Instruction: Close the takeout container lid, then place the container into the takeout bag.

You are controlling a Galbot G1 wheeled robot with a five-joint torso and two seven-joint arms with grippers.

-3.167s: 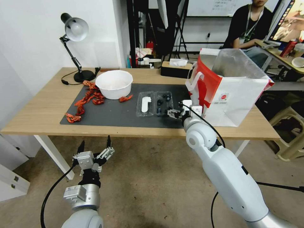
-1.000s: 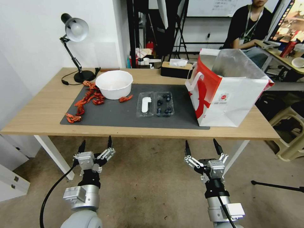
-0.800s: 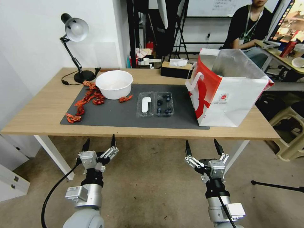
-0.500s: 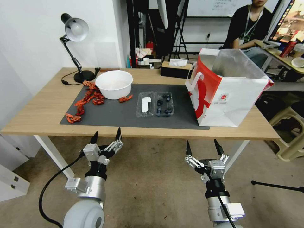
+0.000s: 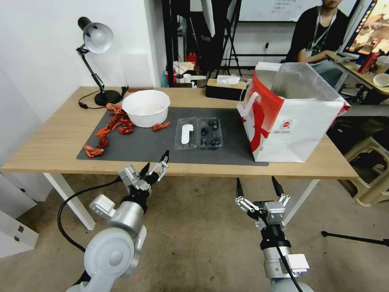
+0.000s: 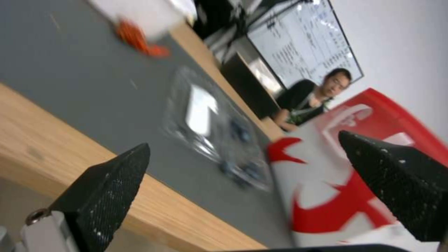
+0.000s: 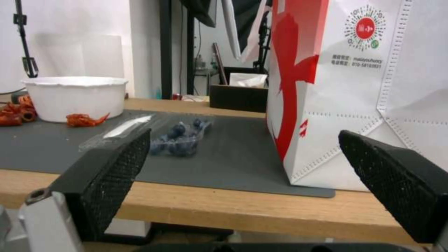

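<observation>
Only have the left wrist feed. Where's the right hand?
Observer: The right hand is open and holds nothing. It sits in front of the table's front edge, on the near side of the takeout bag.
Operator: Bag mouth open?
Observer: Yes. The bag stands upright with its top open and the foil lining showing.
Operator: Where's my hand relative to the box?
Observer: The left hand is open at the table's front edge. It is short of the takeout container, which lies open on the mat.
</observation>
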